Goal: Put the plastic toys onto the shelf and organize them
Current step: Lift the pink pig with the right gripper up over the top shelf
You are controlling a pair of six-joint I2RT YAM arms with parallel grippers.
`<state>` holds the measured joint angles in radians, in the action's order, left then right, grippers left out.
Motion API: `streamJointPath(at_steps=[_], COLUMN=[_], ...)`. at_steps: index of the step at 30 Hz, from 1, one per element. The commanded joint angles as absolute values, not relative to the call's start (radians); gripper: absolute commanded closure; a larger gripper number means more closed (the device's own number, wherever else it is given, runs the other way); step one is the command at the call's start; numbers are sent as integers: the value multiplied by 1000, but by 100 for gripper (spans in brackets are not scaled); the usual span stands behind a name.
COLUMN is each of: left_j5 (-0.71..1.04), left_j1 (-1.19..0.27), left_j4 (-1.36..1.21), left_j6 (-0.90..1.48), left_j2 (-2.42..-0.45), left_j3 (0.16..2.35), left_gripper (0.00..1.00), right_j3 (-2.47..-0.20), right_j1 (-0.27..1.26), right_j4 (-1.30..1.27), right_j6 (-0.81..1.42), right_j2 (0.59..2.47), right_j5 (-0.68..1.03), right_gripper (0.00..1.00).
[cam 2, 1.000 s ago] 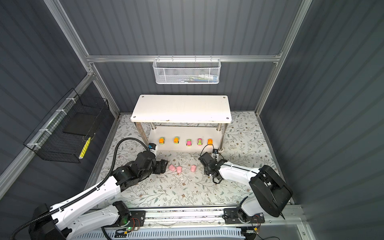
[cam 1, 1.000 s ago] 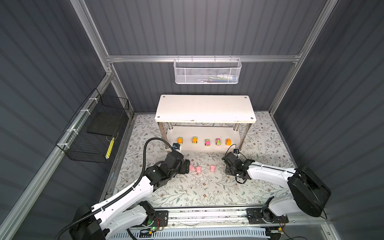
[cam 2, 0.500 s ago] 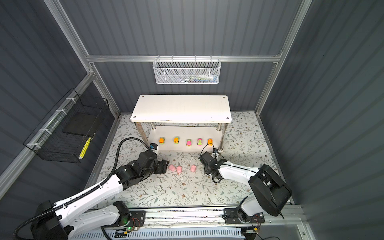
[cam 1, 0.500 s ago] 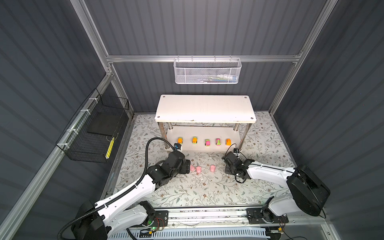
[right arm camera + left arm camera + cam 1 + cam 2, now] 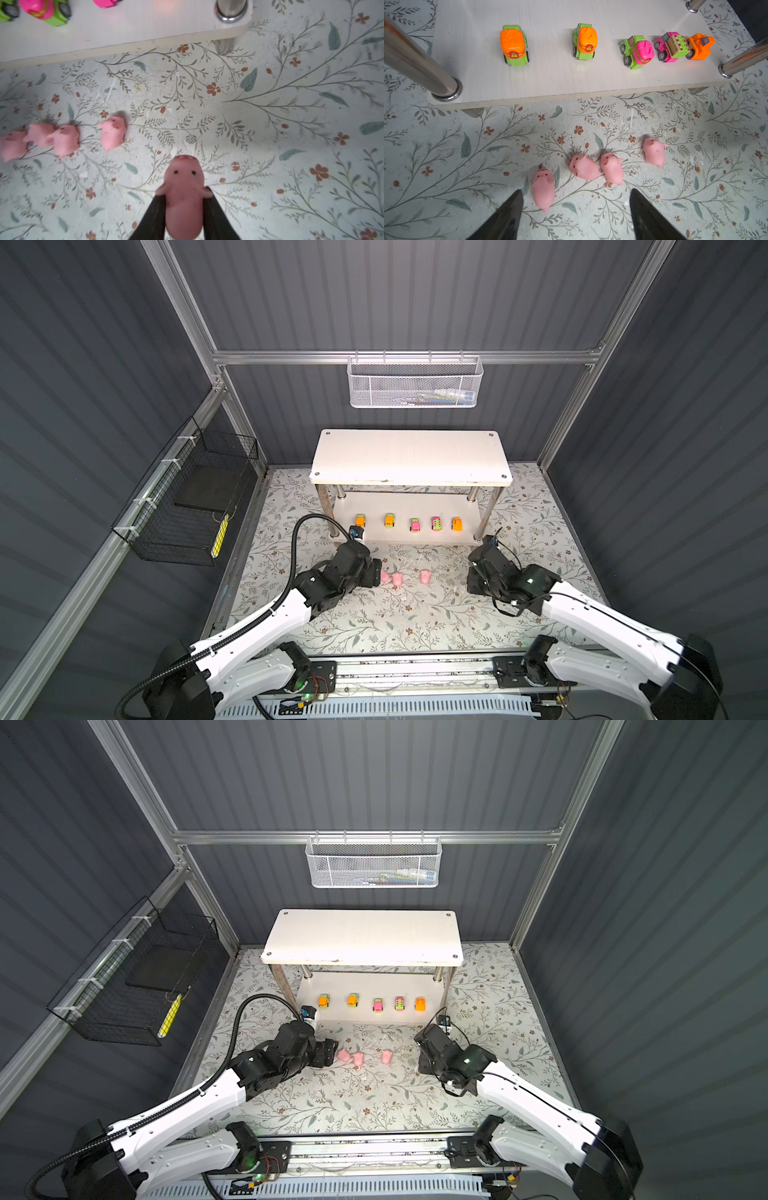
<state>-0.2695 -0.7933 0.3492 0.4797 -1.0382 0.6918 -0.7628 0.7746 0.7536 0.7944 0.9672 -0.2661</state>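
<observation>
The shelf (image 5: 409, 458) stands at the back, and several toy cars (image 5: 414, 525) sit in a row on its lower board (image 5: 550, 83). Several pink pigs (image 5: 583, 167) lie in a line on the floral mat in front of it. My left gripper (image 5: 576, 192) is open and well above the mat. The nearest pig (image 5: 543, 190) lies on the mat well below its fingers, untouched. My right gripper (image 5: 184, 193) is shut on another pig (image 5: 184, 207), snout pointing outward, well above the mat. In both top views the right wrist hides that pig.
A white mesh basket (image 5: 415, 383) hangs on the back wall rail, and a black wire basket (image 5: 187, 506) hangs on the left wall. Shiny metal legs (image 5: 415, 60) stand at the corners of the lower board. The shelf's top board carries nothing.
My right gripper's jaws have closed on a pig. My left gripper has edged slightly toward the row of pigs, still open.
</observation>
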Motion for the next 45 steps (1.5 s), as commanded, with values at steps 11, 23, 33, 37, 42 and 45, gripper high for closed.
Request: streamJointPath(at_steps=[11,23,33,37,42,45], left_j5=[-244,-196,-188,-198,-197,-197], left_j1=[-795,-793,-793,-793,-792,-791], left_j4=[280,225,219,221,215,215], left_j6=[420,423,428,426,423,419], left_j2=[-1016,-988,-964,-960,-979,-987], left_j3=[672,629,595,591,595,597], left_gripper=[20,20,20,20,20,20], right_j3=[-1440,-1962,-2044,-2099,-2160,-2179], right_j1=[844,691,484,446,413,410], right_j4=[1272,1224,1043,1050,1064,1082], right_j6=[667,370,292,276,265,261], right_j2=[1021,1339,1510,1581,1640,1669], right_j5=[-381,-459,-320,-274,-243,-253], right_gripper=[68,68,68,67,67,67])
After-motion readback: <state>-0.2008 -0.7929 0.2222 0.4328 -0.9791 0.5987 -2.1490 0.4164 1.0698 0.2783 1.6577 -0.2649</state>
